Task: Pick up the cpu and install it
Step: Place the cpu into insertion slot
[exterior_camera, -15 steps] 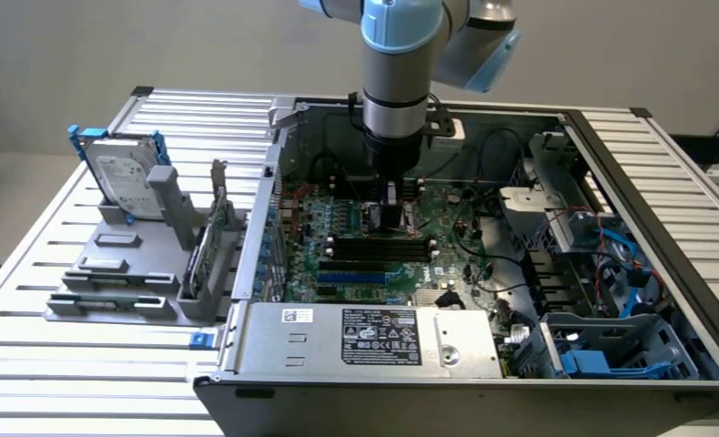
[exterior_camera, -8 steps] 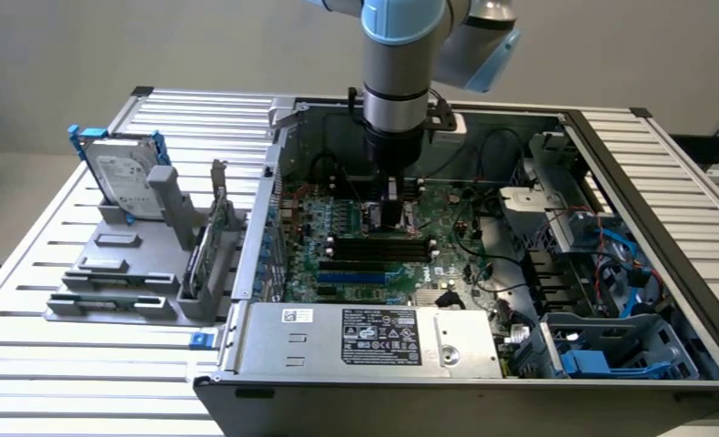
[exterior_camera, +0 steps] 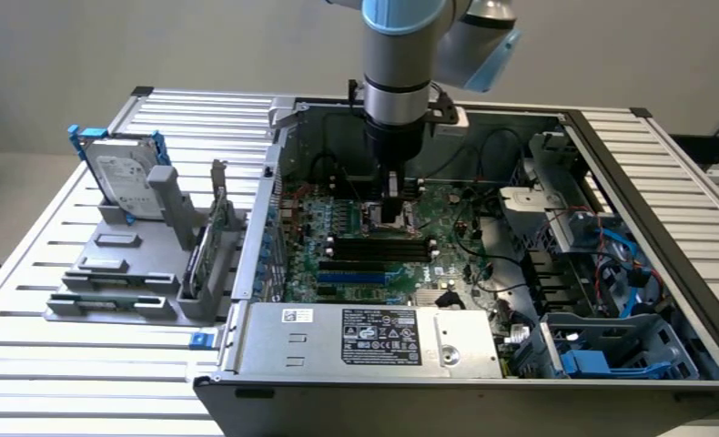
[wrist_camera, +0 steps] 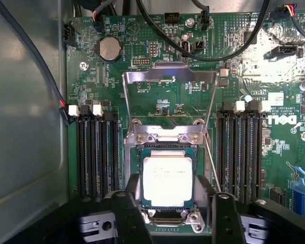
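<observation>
- Two black claw fingers (wrist_camera: 129,218) stand part-open astride small flat square silver-topped cpu (wrist_camera: 168,180), seemingly not gripping.
- Keep cpu flat, square in dark metal-framed socket (wrist_camera: 165,136); no dragging.

Slatted metal table (exterior_camera: 80,364) carries open computer case (exterior_camera: 457,405), grey parts rack (exterior_camera: 105,305).

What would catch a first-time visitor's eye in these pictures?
The robot arm reaching straight down into the open computer case on the slatted metal table draws the eye first. In the wrist view, the silver-topped cpu sits in the socket of the green motherboard, its metal clamp frame swung open.
</observation>
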`<state>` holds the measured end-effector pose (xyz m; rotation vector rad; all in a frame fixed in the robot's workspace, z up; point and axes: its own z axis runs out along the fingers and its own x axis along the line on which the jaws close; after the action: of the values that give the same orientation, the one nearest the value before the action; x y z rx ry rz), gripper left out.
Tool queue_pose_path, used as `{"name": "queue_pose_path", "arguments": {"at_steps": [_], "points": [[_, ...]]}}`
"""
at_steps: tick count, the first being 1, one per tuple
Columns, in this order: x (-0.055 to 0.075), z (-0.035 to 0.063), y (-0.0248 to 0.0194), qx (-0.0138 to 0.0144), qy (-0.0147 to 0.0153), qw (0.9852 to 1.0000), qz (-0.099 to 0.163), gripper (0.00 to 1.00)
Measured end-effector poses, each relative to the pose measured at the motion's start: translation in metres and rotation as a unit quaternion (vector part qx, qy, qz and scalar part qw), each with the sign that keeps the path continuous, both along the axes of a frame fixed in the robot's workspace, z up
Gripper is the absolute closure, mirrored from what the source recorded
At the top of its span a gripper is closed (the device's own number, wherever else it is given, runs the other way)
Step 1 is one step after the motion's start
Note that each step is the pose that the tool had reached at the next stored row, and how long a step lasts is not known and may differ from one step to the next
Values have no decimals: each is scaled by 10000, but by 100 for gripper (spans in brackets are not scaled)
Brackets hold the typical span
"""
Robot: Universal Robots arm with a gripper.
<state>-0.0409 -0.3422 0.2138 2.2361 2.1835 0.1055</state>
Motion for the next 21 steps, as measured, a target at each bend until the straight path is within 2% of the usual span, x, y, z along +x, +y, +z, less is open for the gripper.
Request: {"name": "queue_pose_path", "arguments": {"at_steps": [1,2,4,5,7,8,9,11,14,21], "points": [[0,8,0,0,0,10000,0,53],[0,16,1,1,0,10000,0,53],[0,50,1,1,0,10000,0,64],[0,73,1,0,0,10000,0,64],[4,116,1,1,0,10000,0,76],[6,143,1,0,2,10000,-1,76],[9,169,1,0,3,10000,-1,88],[12,215,1,0,4,10000,0,89],[4,226,-2,3,3,10000,-2,89],[-163,251,-18,36,4,10000,-15,89]]}}
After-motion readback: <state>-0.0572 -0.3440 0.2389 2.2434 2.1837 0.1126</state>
